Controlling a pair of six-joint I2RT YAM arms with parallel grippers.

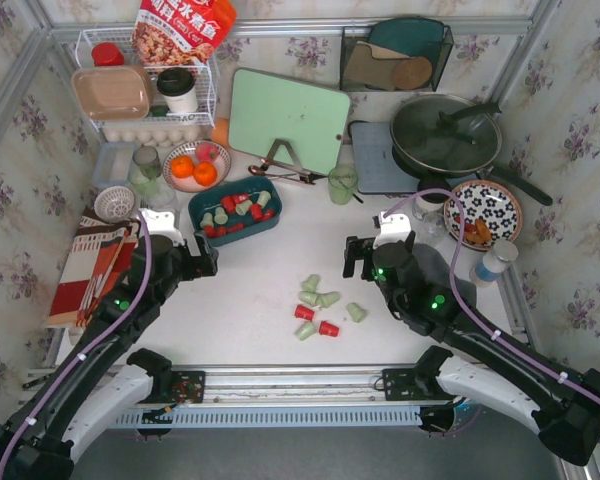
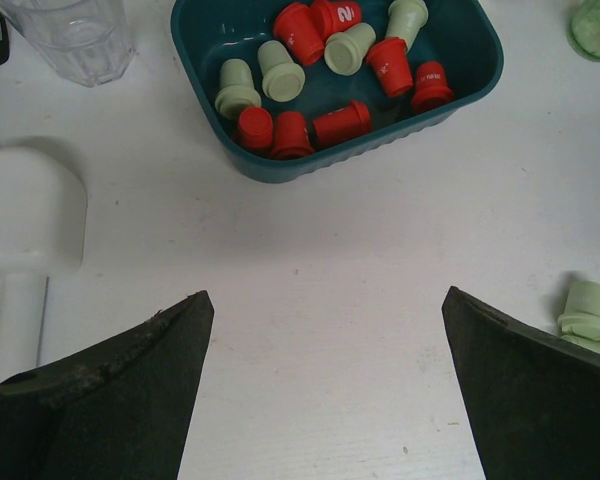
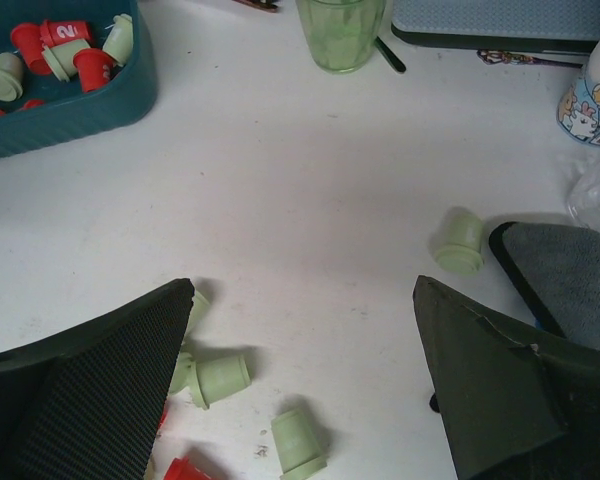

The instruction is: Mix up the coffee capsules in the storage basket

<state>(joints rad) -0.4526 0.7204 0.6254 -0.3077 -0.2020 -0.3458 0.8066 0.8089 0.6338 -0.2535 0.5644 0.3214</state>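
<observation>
Nearest, on the left: left end effector [image 2: 326,292], spread wide, nothing held, hovering over bare table [image 1: 250,300] just short of the basket [image 2: 460,35]. In the basket: about a dozen capsules [image 2: 298,30], red and pale green jumbled together. Further right, between the arms: loose capsules [image 1: 329,298], mostly green, two red, well apart from the basket. At right: right end effector [image 3: 302,282], likewise wide open and empty, well above those strays. Probably mid-gathering, with the strays not yet in the basket. Next, by the look of it: dropping onto one stray, closing squarely across its tapered side, carrying it leftward to the basket.
</observation>
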